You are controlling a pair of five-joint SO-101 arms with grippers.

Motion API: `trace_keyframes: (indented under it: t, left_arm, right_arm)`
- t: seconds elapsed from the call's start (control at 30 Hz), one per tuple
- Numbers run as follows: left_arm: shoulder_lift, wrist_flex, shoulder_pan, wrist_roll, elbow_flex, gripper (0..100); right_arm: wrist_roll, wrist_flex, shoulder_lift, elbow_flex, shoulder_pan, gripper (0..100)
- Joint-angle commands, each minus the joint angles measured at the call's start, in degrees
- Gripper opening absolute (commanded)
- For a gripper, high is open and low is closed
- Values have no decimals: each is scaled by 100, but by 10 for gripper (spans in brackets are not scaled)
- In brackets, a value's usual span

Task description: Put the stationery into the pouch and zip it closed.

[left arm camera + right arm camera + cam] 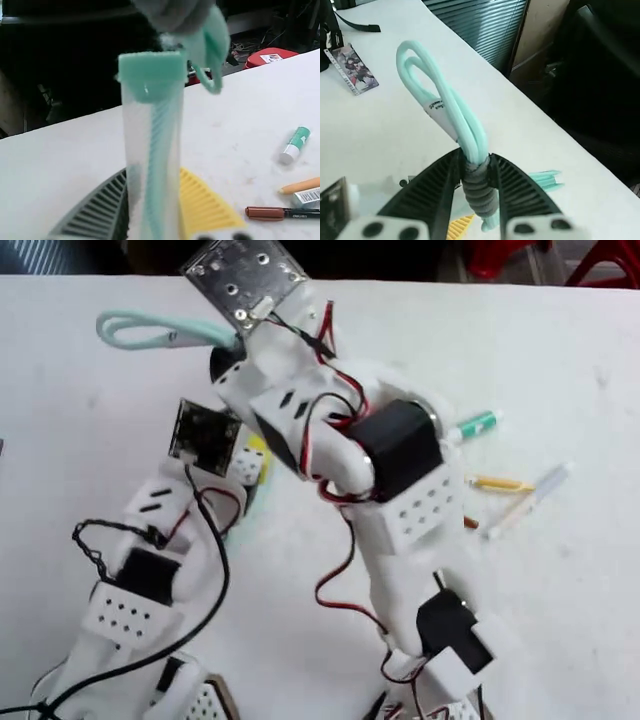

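Presently, the right claw (475, 162) is clamped on the grey-bound base of the mint strap (440, 100), with the strap's loop projecting beyond the fingers. The left claw (152, 172) grips the clear pouch (150, 125) between its grey and yellow fingers and holds it upright, mint zipper towards the wrist camera. Stationery lies loose on the tabletop (65, 165), apart from the pouch: a green-capped stick (295, 145), an orange pencil (300, 186), a brown marker (280, 213) and a white pen (530, 498).

Your pouch (205, 334) sits mostly hidden beneath the arms (300, 410), upper left of the high view (just its strap loop (104, 330) shows); the brown pen (265, 213) runs off frame.
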Motion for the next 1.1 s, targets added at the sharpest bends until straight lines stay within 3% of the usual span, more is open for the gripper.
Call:
trace_keyframes:
  t: [0.0, 0.1, 0.23, 0.33, 0.47, 0.87, 1.07]
  left_arm:
    - [-567, 158, -31, 62, 554, 72]
    - [-1525, 536, -31, 44, 897, 98]
    - [-2985, 1635, 22, 70, 1143, 240]
    - [-3890, 2145, 145, -44, 1407, 247]
    - [-4497, 2136, 330, -141, 1864, 247]
    - [-3486, 1582, 233, 387, 1319, 234]
    - [-2642, 1108, -479, 721, 1292, 233]
  right_arm:
    - [9, -13, 84, 44, 136, 18]
    - [9, -31, 224, 9, 127, 18]
    - [9, -136, 374, 44, 127, 18]
    - [-220, -145, 462, 44, 110, 18]
    - [-527, -101, 418, 44, -57, 18]
    - [-563, 409, 251, 44, -567, 18]
    - [-563, 418, -154, 53, -673, 18]
